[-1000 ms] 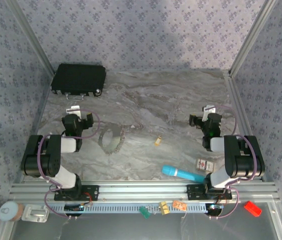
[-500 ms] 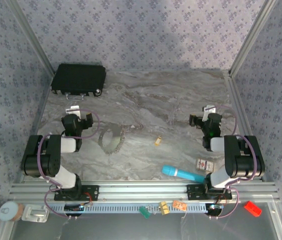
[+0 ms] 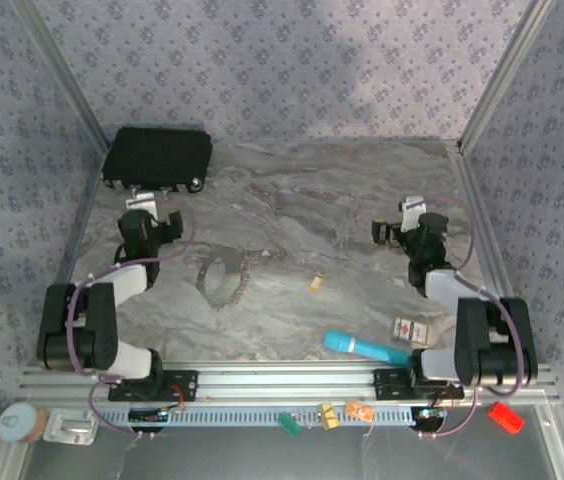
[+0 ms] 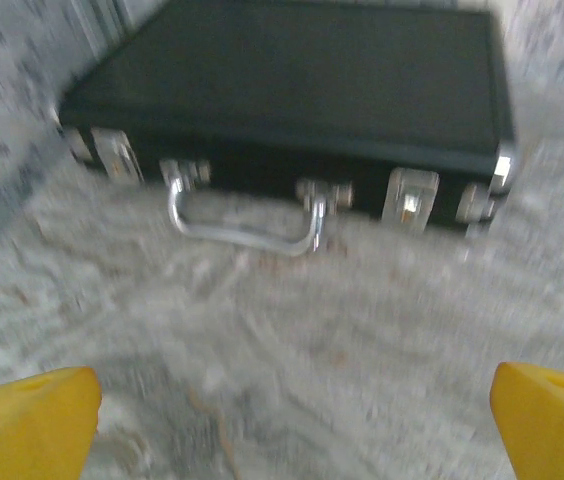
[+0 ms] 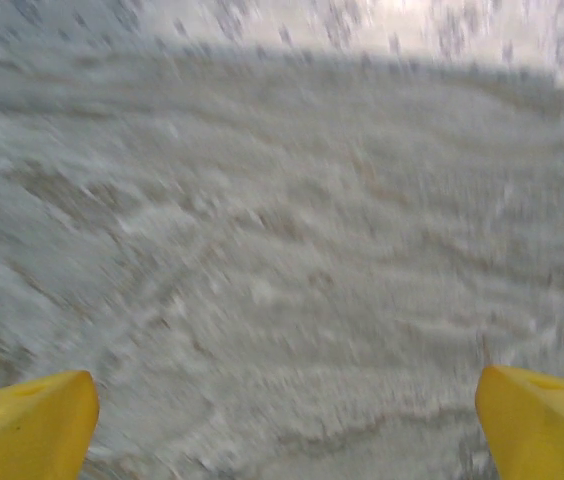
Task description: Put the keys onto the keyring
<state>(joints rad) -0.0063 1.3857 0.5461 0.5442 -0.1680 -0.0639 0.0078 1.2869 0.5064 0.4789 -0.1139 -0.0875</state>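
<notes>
At the middle of the table [image 3: 362,200], the keyring [image 3: 224,275] lies flat: a floppy beaded loop, likely light and sure to sag, so pinch it at one edge. To its right, apart from it, sits a key [image 3: 315,283], tiny and probably slippery. Its yellow head seems the best hold, though it's too small to be sure. The left gripper [image 3: 150,218] and right gripper [image 3: 400,228] both gape wide, holding nothing.

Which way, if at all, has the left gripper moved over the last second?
Yes: the left gripper has moved forward, closer to the black case.
</notes>
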